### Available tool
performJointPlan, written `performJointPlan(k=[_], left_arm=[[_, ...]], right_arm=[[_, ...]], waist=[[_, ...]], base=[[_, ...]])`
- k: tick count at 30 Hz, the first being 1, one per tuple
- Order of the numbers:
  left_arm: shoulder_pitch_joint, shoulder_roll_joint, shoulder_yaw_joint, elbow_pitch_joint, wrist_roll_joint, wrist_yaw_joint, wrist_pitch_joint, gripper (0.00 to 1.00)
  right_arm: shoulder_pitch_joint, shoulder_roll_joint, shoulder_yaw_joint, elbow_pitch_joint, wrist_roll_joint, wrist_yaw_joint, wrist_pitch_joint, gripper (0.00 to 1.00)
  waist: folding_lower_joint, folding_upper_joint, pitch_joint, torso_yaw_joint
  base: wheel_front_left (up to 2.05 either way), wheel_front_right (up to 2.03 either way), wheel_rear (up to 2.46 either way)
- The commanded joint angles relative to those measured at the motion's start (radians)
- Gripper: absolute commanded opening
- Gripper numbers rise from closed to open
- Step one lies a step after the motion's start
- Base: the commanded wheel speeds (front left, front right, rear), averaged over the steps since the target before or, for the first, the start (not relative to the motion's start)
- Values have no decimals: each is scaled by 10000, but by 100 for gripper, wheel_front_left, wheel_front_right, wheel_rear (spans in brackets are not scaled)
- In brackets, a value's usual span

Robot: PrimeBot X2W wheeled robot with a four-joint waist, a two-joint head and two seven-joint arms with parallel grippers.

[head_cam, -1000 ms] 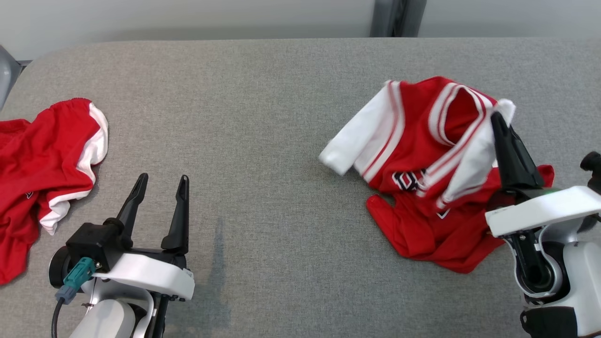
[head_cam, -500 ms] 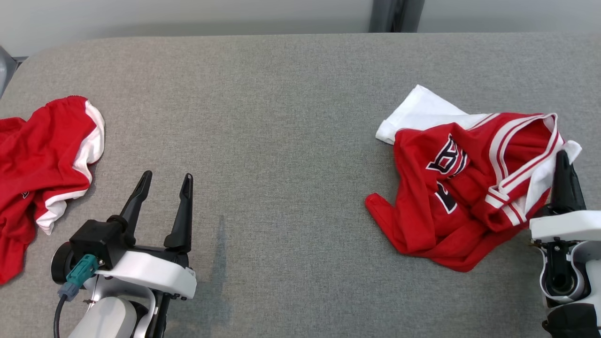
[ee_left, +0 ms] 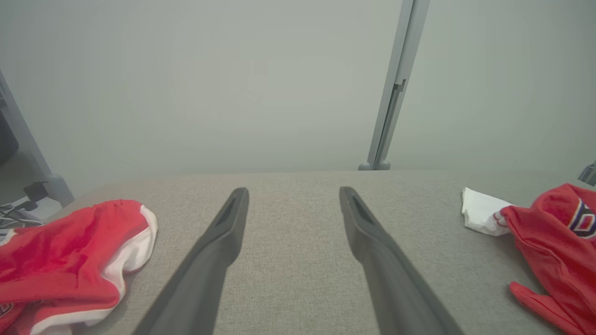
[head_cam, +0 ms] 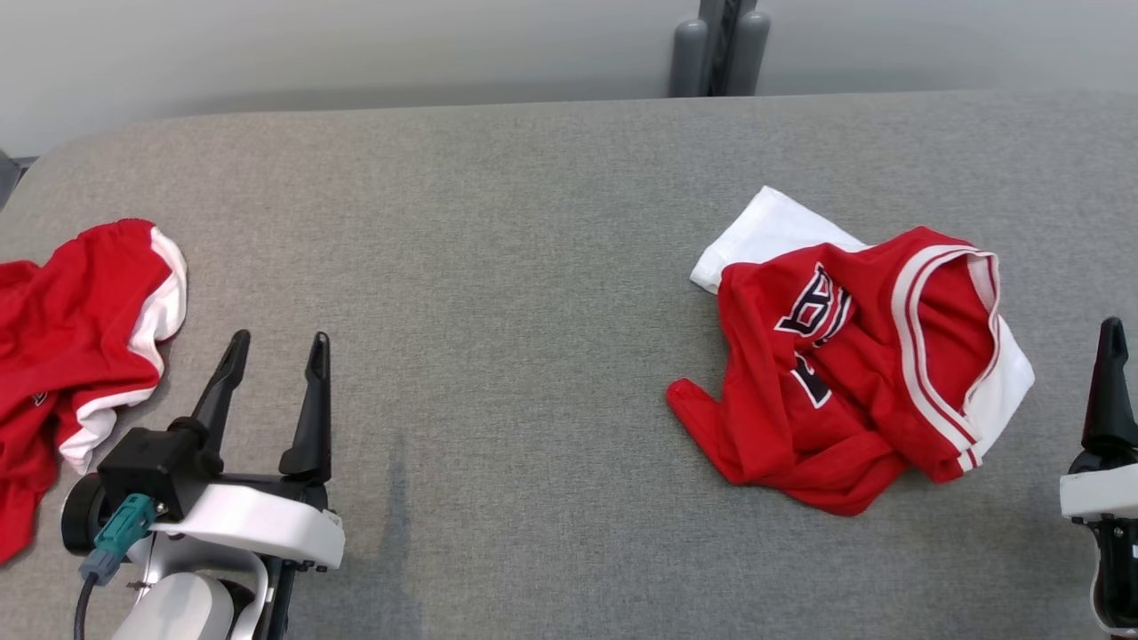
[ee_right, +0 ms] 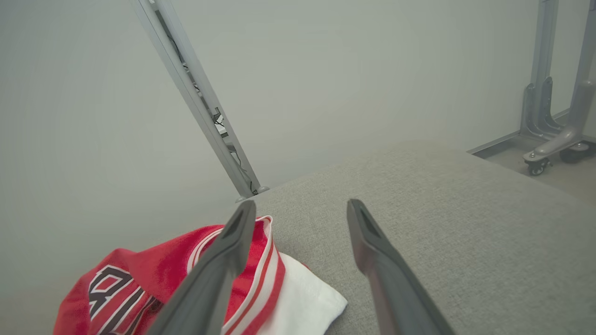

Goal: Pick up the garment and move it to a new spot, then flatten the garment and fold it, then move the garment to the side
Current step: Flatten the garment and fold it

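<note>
Now the red jersey [head_cam: 853,373] lies crumpled on the grey counter [head_cam: 498,267], on the near side of the upright grey post [head_cam: 718,53] and a little to the right of it, with one white sleeve [head_cam: 773,236] poking out toward the post. The right pincer [ee_right: 300,204] stands farther right of the post than the jersey does. Its fingers are spread wide with nothing between them, and the nearer one sits well to the right of the striped neckline. The left pincer [head_cam: 280,338] is well to the left of the post, likewise wide apart and empty, near a second red garment [head_cam: 80,329] that is best left alone. The placing looks done, so flattening seems to be the step in hand. To do it well, each pincer should probably pinch a single layer at an outer edge, a shoulder or a hem corner, not the bunched middle. They should then draw apart low over the counter, so the cloth spreads instead of lifting into a new heap.
</note>
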Motion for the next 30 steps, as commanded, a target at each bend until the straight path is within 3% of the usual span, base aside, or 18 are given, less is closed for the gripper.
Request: performJointPlan(k=[1, 9, 15, 30], left_arm=[[79, 78, 85, -60, -51, 93, -50, 100], [455, 249, 223, -210, -75, 321, -48, 100], [624, 238, 143, -224, -113, 367, -44, 100], [290, 263, -259, -280, 44, 85, 48, 100]], right_arm=[[150, -49, -26, -379, -433, 1, -47, 100], [937, 259, 666, -2921, -2749, 1, 877, 100], [1967, 749, 1150, -4426, -3338, -1, 2068, 100], [2395, 1051, 1139, -5212, -3407, -1, 2534, 100]], waist=[[0, -1, -62, -90], [0, -1, -337, -335], [0, -1, -528, -312], [0, -1, -539, -268]], base=[[0, 0, 0], [0, 0, 0], [0, 0, 0], [0, 0, 0]])
